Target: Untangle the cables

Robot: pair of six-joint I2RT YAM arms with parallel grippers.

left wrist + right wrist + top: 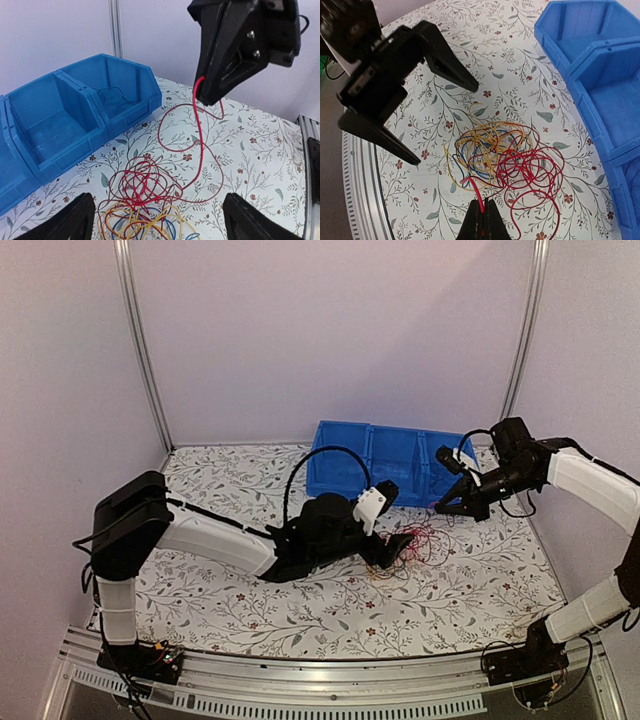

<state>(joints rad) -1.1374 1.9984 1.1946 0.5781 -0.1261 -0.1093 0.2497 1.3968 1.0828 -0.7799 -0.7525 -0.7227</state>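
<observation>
My right gripper (480, 222) is pinched shut on one red wire (199, 125) leading down to the cables (505, 155) on the table (250, 600), just below my wide-open left gripper (160, 225), the nearer one

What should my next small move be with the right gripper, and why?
Probably raise the right gripper slowly away from the tangle: it is shut on a red cable that loops slack into it, and the left gripper is open, holding nothing.
</observation>
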